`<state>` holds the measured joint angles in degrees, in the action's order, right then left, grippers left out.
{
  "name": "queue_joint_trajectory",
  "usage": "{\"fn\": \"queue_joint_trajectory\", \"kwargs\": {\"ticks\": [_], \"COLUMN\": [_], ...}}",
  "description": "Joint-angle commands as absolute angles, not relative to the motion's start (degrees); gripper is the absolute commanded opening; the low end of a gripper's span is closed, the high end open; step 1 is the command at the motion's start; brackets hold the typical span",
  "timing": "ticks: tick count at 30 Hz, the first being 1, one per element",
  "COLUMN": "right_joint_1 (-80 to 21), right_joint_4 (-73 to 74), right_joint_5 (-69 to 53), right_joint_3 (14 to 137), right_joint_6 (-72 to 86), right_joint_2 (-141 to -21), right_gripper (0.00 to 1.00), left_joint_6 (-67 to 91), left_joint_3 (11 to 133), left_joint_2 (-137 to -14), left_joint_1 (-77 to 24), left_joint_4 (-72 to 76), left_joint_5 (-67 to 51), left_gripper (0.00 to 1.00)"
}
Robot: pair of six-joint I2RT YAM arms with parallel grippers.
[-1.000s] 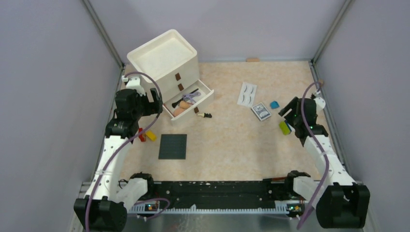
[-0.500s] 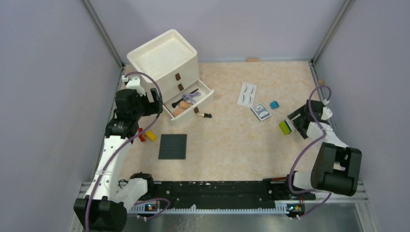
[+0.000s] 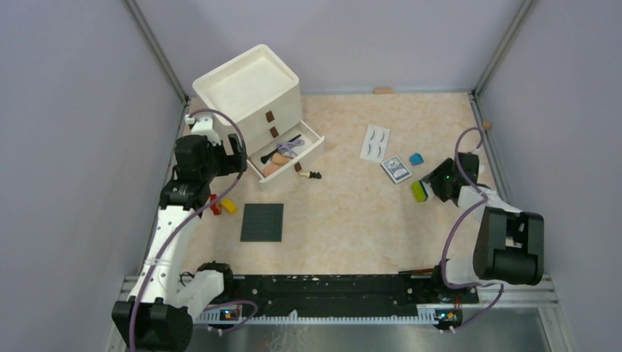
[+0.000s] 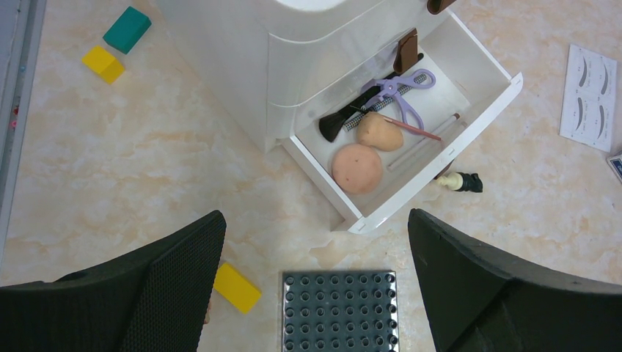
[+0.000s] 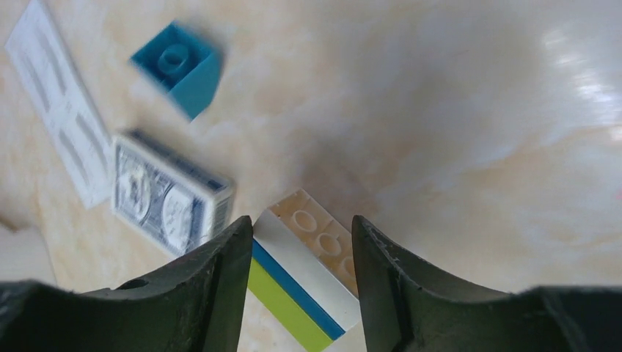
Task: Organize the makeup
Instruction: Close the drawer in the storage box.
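Note:
The open bottom drawer (image 4: 469,158) of the white unit (image 3: 249,92) holds a round peach puff (image 4: 356,168), a beige sponge (image 4: 379,131), a dark brush (image 4: 339,125), a purple curler (image 4: 400,88) and a thin pencil. A small dark-capped bottle (image 4: 460,180) lies just outside it. The white eyelash card (image 3: 375,142) lies mid-right, and also shows in the right wrist view (image 5: 59,103). My left gripper (image 4: 315,293) is open and empty, high above the drawer's near corner. My right gripper (image 5: 302,224) is shut on a lime, blue and white brick stack (image 5: 323,279), low over the table at the right (image 3: 433,187).
A dark studded plate (image 4: 339,312) lies below my left gripper, with a yellow brick (image 4: 236,287) beside it. Teal (image 4: 126,29) and yellow (image 4: 103,64) bricks lie left of the unit. A card deck (image 5: 169,194) and a blue brick (image 5: 178,66) lie near my right gripper.
My right arm has swung down and in toward the table. The brick stack has shifted slightly left with the gripper. The left arm has not moved.

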<state>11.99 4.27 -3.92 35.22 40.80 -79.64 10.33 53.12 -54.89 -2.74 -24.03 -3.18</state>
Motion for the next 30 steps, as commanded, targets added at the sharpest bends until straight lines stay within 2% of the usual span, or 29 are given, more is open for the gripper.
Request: {"fn": "queue_joint_trajectory", "kwargs": {"ticks": [1, 5, 9, 17, 30], "right_joint_1": [1.2, -13.3, -20.8, -21.3, -21.3], "right_joint_4": [0.8, -2.1, -3.0, 7.7, 12.5], "right_joint_5": [-5.6, -2.9, -1.4, 10.0, 11.7], "right_joint_3": [32.3, 32.7, 35.1, 39.4, 39.5], "right_joint_6": [42.4, 45.9, 46.6, 39.4, 31.4], "right_joint_2": [-79.7, -81.9, -81.9, -72.1, -62.6], "right_gripper": [0.49, 0.49, 0.50, 0.56, 0.57], "left_joint_6": [10.2, 10.1, 10.1, 10.1, 11.5], "left_joint_3": [53.3, 53.2, 53.1, 53.1, 53.0], "left_joint_2": [-54.5, -54.5, -54.5, -54.5, -54.0], "left_joint_1": [-2.9, -2.9, -2.9, -2.9, -3.0], "left_joint_4": [-22.0, -22.0, -22.0, -22.0, -24.0], "left_joint_5": [-3.5, -3.3, -3.0, -3.0, -1.1], "left_gripper": [0.99, 0.99, 0.99, 0.99, 0.99]}}
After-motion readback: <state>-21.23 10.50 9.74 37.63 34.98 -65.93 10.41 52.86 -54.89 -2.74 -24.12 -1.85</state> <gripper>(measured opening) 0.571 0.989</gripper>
